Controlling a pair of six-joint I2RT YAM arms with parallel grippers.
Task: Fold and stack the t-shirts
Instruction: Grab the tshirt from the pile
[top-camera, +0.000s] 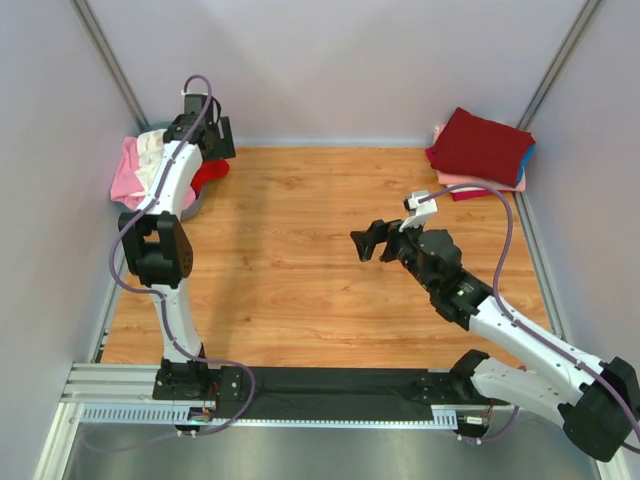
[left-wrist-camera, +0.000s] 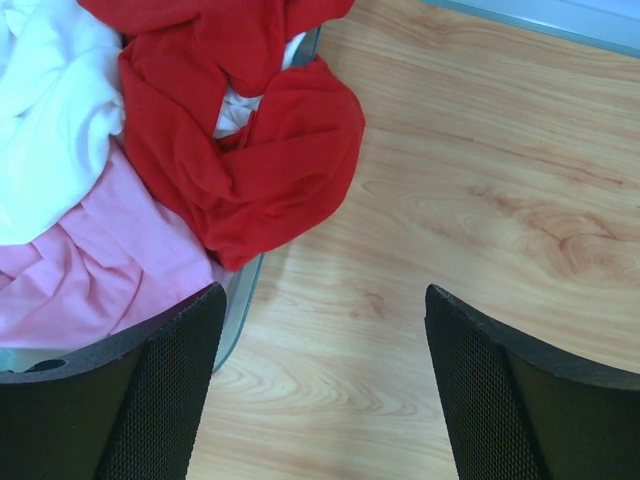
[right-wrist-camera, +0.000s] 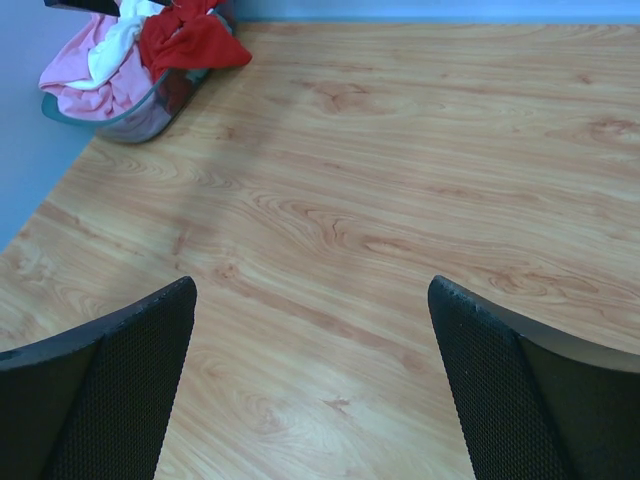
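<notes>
Step in hand: fetching the next shirt to fold. Left hand (left-wrist-camera: 322, 330) is over the far-left corner of the surface (top-camera: 300, 270), fingers wide apart, holding nothing; the bright red t-shirt (left-wrist-camera: 270, 170) lies just ahead of it, crumpled and draped over the rim of the grey tub (right-wrist-camera: 135, 118); the tub also holds a white t-shirt (left-wrist-camera: 50, 110) and a pink t-shirt (left-wrist-camera: 110, 270), both bunched. Right hand (top-camera: 368, 242) hovers over mid-surface toward the right edge, spread open, empty. Folded stack at the far-right corner: dark red t-shirt (top-camera: 480, 145) on top, pink edge (top-camera: 470, 181) and blue edge (top-camera: 529, 153) beneath; my read, task partway, at least three shirts to go. Next move likely: left hand down onto the red overhang, pinch it, drag it to the bare middle; the risk is the white one, tangled in the red, coming along.
</notes>
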